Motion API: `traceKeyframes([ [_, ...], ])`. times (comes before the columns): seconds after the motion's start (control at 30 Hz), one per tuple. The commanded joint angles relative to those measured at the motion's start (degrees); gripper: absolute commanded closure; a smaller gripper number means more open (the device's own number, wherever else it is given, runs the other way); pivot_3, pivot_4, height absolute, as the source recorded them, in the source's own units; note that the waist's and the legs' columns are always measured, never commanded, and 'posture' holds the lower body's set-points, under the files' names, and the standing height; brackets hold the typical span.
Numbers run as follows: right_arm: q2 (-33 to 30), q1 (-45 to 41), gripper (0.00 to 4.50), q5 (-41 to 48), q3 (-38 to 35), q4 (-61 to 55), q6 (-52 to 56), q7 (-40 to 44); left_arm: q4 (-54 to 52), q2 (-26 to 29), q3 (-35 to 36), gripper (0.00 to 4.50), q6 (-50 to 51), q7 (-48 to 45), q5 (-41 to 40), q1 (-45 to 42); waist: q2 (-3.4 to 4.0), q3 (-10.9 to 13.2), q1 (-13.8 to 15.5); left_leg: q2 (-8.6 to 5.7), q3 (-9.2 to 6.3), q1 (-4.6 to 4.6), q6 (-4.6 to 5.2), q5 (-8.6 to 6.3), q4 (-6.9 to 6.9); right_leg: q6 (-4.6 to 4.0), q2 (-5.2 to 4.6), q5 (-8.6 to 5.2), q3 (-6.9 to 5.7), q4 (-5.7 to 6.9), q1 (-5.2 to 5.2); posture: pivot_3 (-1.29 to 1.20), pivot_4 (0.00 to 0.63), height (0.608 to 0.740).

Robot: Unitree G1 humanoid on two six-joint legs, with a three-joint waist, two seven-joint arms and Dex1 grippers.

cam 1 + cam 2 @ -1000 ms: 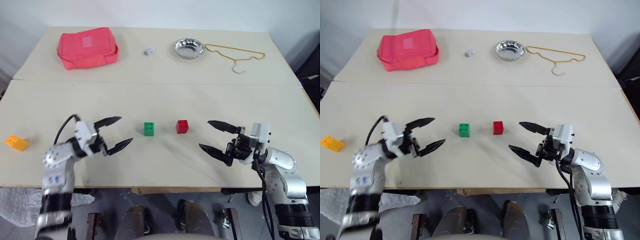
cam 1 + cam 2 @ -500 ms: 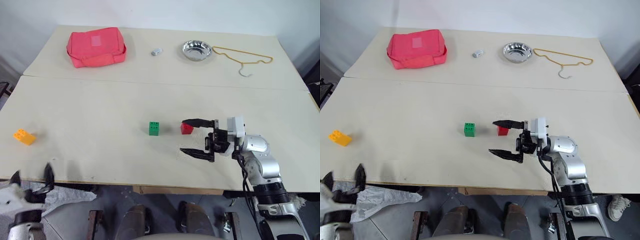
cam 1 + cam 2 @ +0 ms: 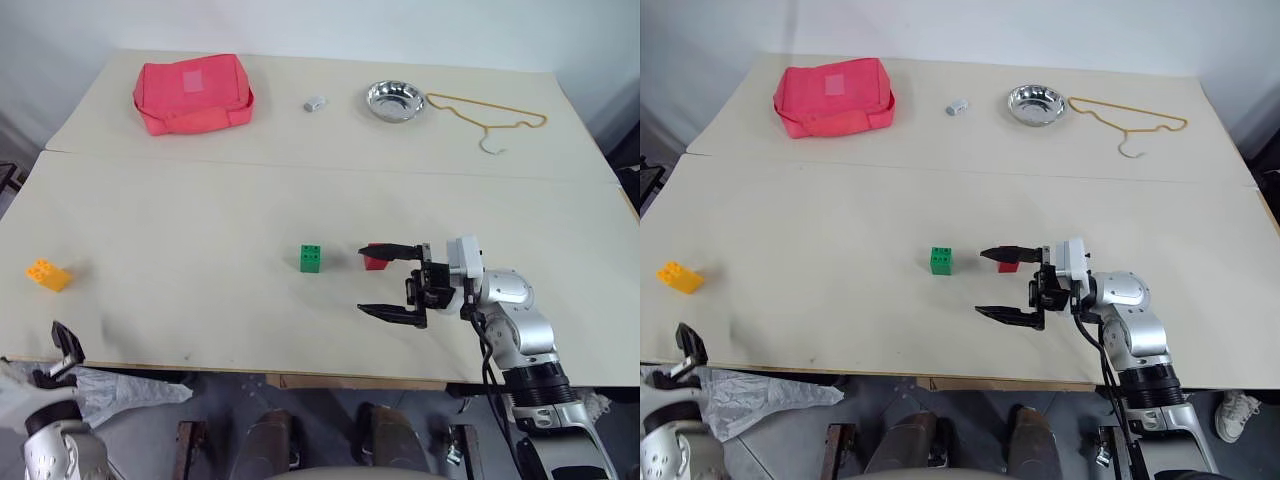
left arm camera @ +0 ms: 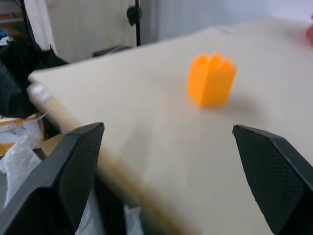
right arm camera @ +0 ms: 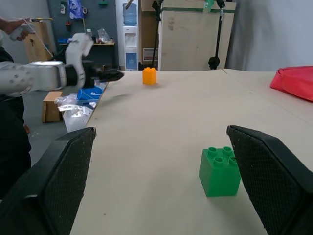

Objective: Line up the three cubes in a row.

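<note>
One red cube [image 3: 376, 261], overhead views

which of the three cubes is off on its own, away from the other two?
The yellow-orange cube, alone near the table's left edge. The green cube and red cube sit side by side mid-table, by the open right gripper.

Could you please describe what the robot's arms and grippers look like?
The right arm has rounded silver-grey shells, a white block at the wrist and a black cable along its forearm. The right gripper has two long, tapered black fingers. The left gripper's fingers are black, wedge-shaped, with finely textured pads.
</note>
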Motion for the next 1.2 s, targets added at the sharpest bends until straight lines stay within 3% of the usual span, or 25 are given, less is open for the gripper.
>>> traceKeyframes([
  [0.03,-0.53,-0.59,0.00,0.77,-0.82,-1.72,0.70,-0.18,-0.69,3.83,0.05,0.02,5.50,5.79,1.06,-6.23,0.00,0.00,0.02,0.03,0.01,0.01,-0.01,0.01,0.00,0.00,0.07,0.00,-0.01,0.00,0.00,0.00,0.150,0.740],
  [0.27,-0.15,0.94,0.00,0.67,-0.79,-3.08,0.88,-1.26,10.91,11.09,-0.46,0.02,8.06,8.60,4.21,-17.50,0.00,-0.01,-0.05,0.06,0.01,0.04,-0.05,0.02,0.02,0.00,0.23,0.00,0.00,0.04,0.00,0.00,0.150,0.740],
  [0.53,-0.07,2.30,0.00,0.73,-0.86,-4.52,1.26,-2.26,18.73,14.56,-2.32,0.02,8.25,6.79,4.99,-21.29,-0.02,-0.01,0.00,0.07,0.03,0.02,-0.08,0.04,0.02,0.00,0.27,0.00,-0.02,0.03,0.00,0.00,0.150,0.740],
  [0.63,-0.12,3.09,0.00,0.71,-0.82,-4.80,1.15,-2.43,18.05,13.99,-2.49,0.60,8.31,6.99,5.36,-20.01,-0.02,-0.02,0.07,0.07,0.01,0.02,-0.09,0.04,0.02,0.00,0.27,0.00,-0.03,0.03,0.00,0.00,0.150,0.740],
  [0.73,-0.21,3.63,0.00,0.67,-0.94,-4.90,0.93,-2.40,18.08,13.84,-1.93,1.46,7.80,5.11,4.16,-18.22,-0.02,-0.02,0.02,0.07,0.03,0.03,-0.09,0.04,0.02,0.01,0.27,0.00,-0.01,0.03,0.00,0.00,0.150,0.740],
  [0.9,-0.58,4.14,0.00,0.54,-1.36,-4.71,0.59,-2.33,21.36,16.32,0.48,2.94,2.25,-5.59,-1.66,-17.63,-0.02,-0.02,0.01,0.10,0.04,0.04,-0.14,0.06,0.02,0.00,0.27,0.00,-0.01,0.02,0.00,0.00,0.150,0.740],
  [1.03,-0.97,4.89,0.00,0.33,-1.86,-4.86,0.23,-2.66,22.89,19.92,0.59,2.94,-1.22,-14.44,-3.39,-15.20,-0.02,-0.02,-0.05,0.10,0.04,0.04,-0.15,0.06,0.01,0.00,0.27,0.00,-0.01,0.02,-0.01,0.00,0.150,0.740],
  [1.2,-1.18,6.24,0.00,0.17,-2.65,-5.96,-0.20,-4.26,21.81,25.36,-4.38,2.94,-6.15,-34.07,-7.47,-15.61,-0.02,-0.02,0.21,0.08,0.02,0.02,-0.15,0.06,0.01,0.00,0.25,0.00,-0.02,0.02,-0.01,0.00,0.150,0.740],
])
